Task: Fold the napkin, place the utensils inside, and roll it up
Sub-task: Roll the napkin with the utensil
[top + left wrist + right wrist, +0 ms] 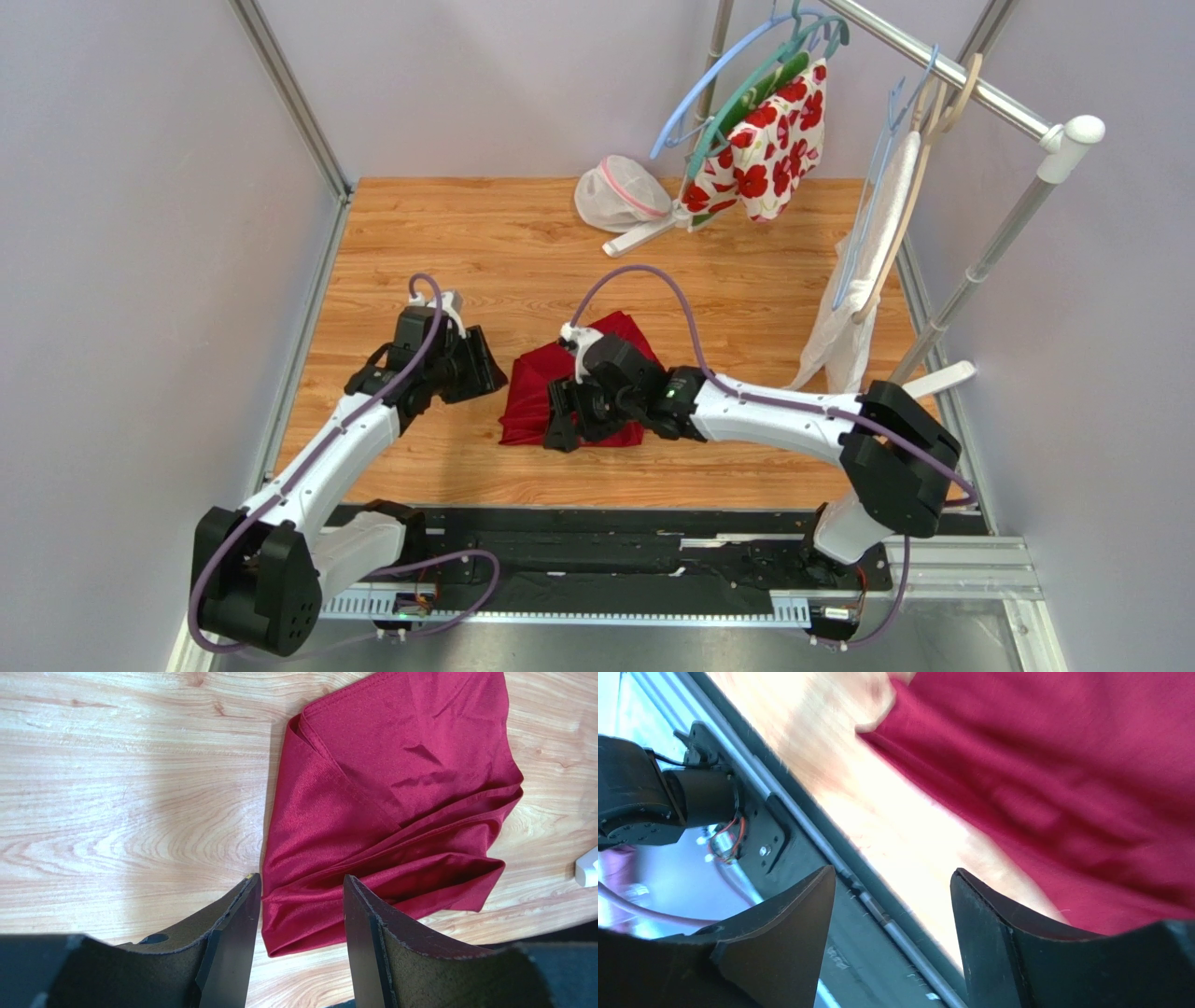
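- Lying folded into a rumpled, layered bundle, the dark red napkin (533, 385) sits mid-table, nearer the front edge than the back.
- Over its front right part hangs the right gripper (589, 420), fingers spread wide with nothing between them. Its wrist view is blurred, so I cannot tell whether it touches the cloth.
- Just off the napkin's left edge is the left gripper (474, 367). Its fingers (235, 931) are parted and hold nothing, and one corner of the cloth shows in the gap between them.
- The napkin's front edge lies close to the black rail (631, 539). The wooden table (421, 238) shows to its left and behind it.
- The left arm reaches forward and angles in towards the cloth. The right arm stretches low across the front, from its base leftwards.
- At the back right, well apart, a flowered cloth (769, 140) and a white towel (849, 322) hang from a metal rack (982, 91).
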Available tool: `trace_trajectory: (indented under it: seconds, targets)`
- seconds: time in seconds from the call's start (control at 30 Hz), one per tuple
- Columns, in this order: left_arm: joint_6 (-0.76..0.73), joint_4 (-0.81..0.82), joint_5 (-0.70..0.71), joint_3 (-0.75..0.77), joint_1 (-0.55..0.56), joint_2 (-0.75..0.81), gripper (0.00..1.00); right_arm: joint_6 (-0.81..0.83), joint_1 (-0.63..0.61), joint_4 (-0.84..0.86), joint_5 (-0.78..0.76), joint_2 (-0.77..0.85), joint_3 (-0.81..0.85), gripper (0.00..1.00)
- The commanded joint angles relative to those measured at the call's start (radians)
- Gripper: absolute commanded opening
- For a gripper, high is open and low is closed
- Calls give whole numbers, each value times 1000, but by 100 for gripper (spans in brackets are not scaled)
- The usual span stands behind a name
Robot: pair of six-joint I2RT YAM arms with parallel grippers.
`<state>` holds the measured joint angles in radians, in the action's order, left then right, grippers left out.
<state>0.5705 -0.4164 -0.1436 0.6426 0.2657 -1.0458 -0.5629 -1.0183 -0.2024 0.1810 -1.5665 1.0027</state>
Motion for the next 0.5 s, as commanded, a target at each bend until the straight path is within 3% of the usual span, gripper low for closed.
trace_trajectory:
  seconds: [0.0, 0.47]
  targets:
    - [6, -30, -4, 11, -8, 36, 56, -256, -16, 172, 23, -43, -55, 65]
    - [15, -56, -13, -11, -8, 92, 56, -298, -2, 268, -8, -179, -35, 65]
